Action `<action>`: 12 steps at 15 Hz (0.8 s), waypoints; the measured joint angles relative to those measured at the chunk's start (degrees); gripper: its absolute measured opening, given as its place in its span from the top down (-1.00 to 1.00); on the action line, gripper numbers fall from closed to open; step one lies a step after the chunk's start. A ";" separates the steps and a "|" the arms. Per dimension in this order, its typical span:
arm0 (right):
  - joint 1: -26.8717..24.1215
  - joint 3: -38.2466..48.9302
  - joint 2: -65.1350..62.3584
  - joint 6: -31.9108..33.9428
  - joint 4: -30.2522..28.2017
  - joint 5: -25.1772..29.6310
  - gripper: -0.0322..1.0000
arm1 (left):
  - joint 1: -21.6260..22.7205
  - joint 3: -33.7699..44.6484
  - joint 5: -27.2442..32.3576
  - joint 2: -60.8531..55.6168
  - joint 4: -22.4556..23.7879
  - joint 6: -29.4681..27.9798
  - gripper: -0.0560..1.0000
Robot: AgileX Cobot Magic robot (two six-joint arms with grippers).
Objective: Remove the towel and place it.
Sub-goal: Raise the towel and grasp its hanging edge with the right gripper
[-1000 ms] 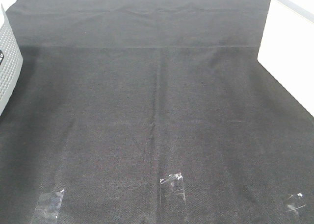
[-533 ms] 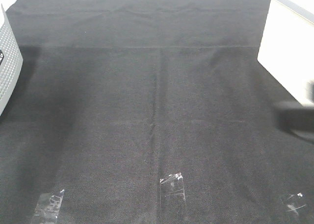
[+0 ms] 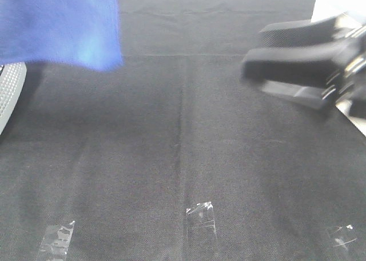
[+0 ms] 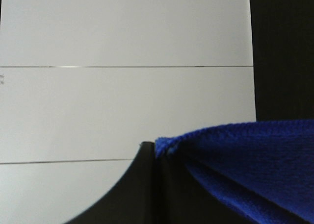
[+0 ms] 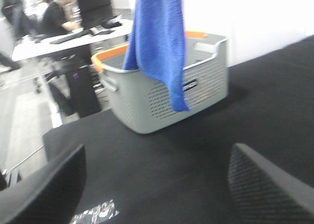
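While dangling towel (image 3: 63, 27) at basket (image 5: 147, 106) from clamped-shut left gripper (image 4: 153, 147), risks thin-pinch slip or rim snag, with right gripper (image 5: 157, 185) spread wide, holding nothing.

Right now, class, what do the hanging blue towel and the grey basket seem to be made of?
Towel: looks like soft microfibre cloth, matte; fuzzy nap, limp drape. Basket: probably moulded plastic, smooth grey, orange rim; rigid perforated walls.
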 joint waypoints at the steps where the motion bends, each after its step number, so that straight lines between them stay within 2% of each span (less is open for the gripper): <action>1: 0.00 -0.80 3.90 -3.21 0.17 2.81 -0.53 | -1.43 0.00 0.00 0.52 0.00 0.00 0.89; 3: 0.11 -4.13 11.92 -6.65 0.29 7.45 -0.53 | -3.72 0.00 0.00 0.80 0.00 0.00 0.89; 6: 3.67 -12.32 22.06 -8.37 0.57 8.82 -0.53 | -5.21 0.00 0.00 0.80 -0.11 0.00 0.89; 8: 9.40 -19.94 27.96 -7.91 0.63 7.22 -0.53 | -5.21 0.00 0.00 0.80 -0.52 0.00 0.89; 12: 14.27 -31.46 35.47 -4.18 0.63 2.81 -0.53 | -5.21 0.00 1.55 0.80 -1.55 0.00 0.89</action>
